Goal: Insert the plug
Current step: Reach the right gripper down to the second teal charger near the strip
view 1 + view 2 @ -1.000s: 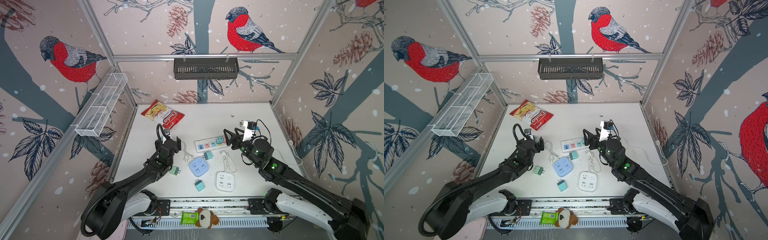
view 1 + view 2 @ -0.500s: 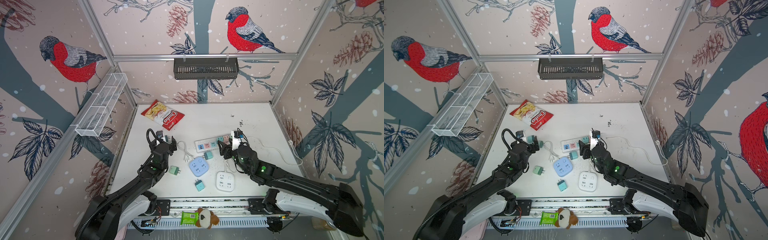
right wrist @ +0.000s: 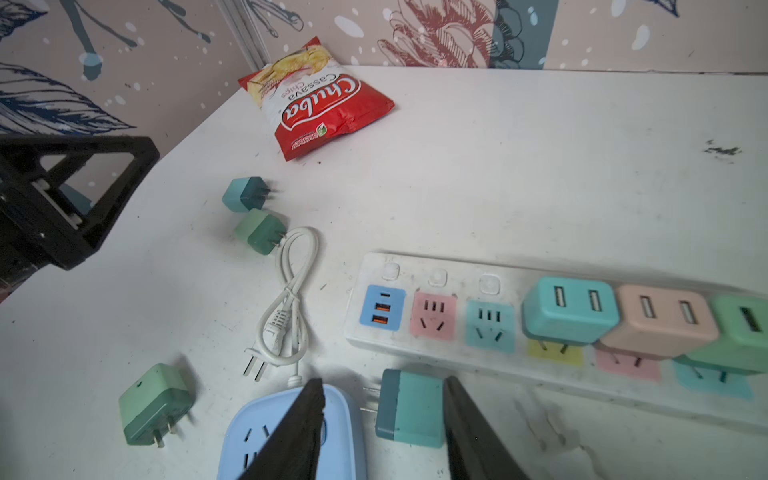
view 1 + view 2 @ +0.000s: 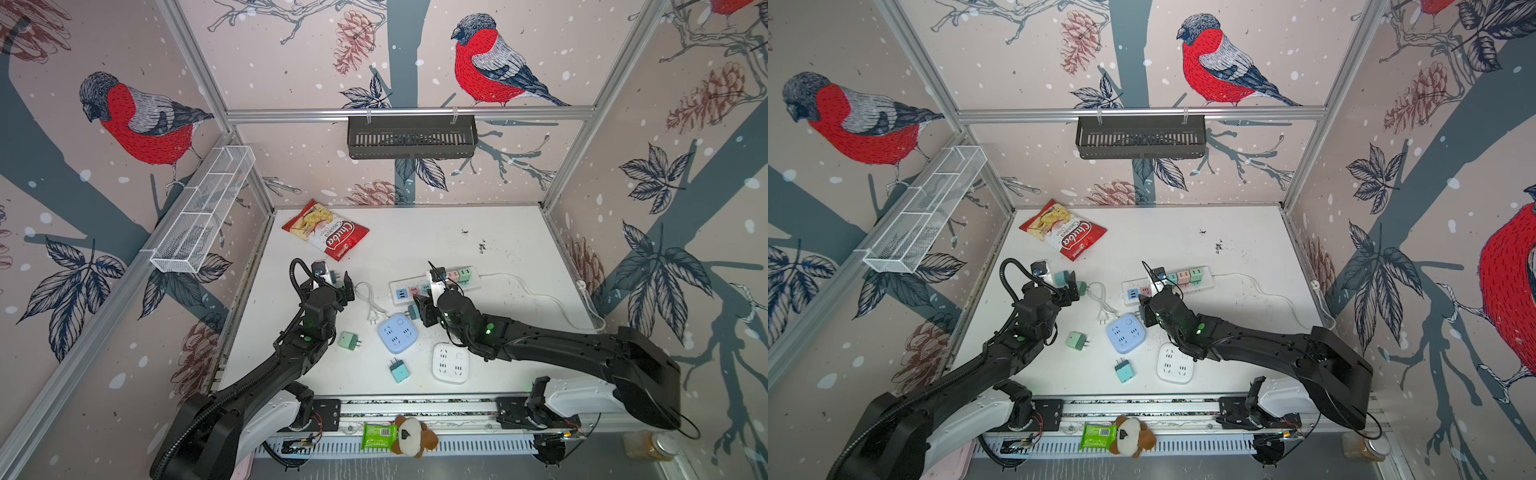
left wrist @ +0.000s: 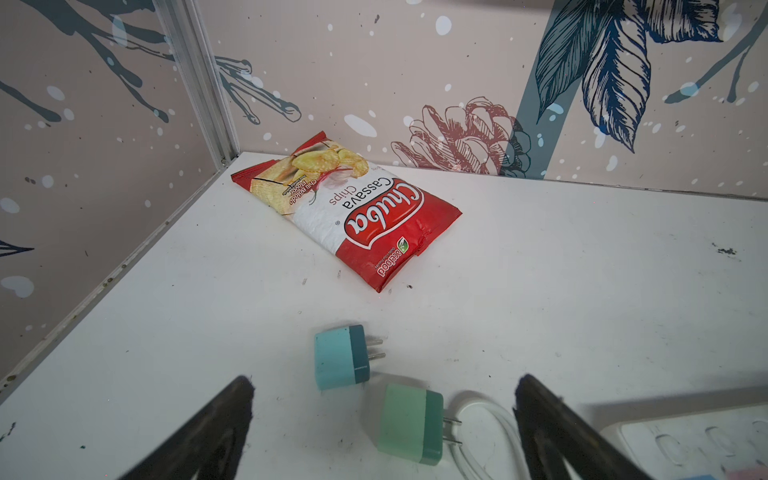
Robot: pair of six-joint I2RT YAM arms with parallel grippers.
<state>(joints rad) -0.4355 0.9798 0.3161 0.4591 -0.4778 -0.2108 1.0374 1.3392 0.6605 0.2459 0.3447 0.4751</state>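
A teal plug (image 3: 411, 409) lies on its side on the white table, between the power strip (image 3: 374, 266) and a blue square socket (image 3: 257, 436); it also shows in a top view as the teal plug (image 4: 412, 309). My right gripper (image 3: 383, 379) is still well above it, jaws lined up over it. One finger (image 3: 461, 415) lines up with the plug's back end. The other finger (image 3: 299, 419) hangs over the blue socket, a gap away from the prongs. My left gripper (image 5: 384, 379) stands wide open over a green plug (image 5: 409, 428) and a blue plug (image 5: 340, 361), holding nothing.
Three plugs (image 3: 569, 309) sit in the strip's right end. A coiled white cord (image 4: 372, 299), a green plug (image 4: 348, 340), a teal plug (image 4: 399, 370) and a white square socket (image 4: 450, 362) lie in front. A chips bag (image 4: 326, 235) lies at the back left.
My right gripper has come down from above the strip's right part toward the front left, to above the teal plug. The left gripper has barely moved.
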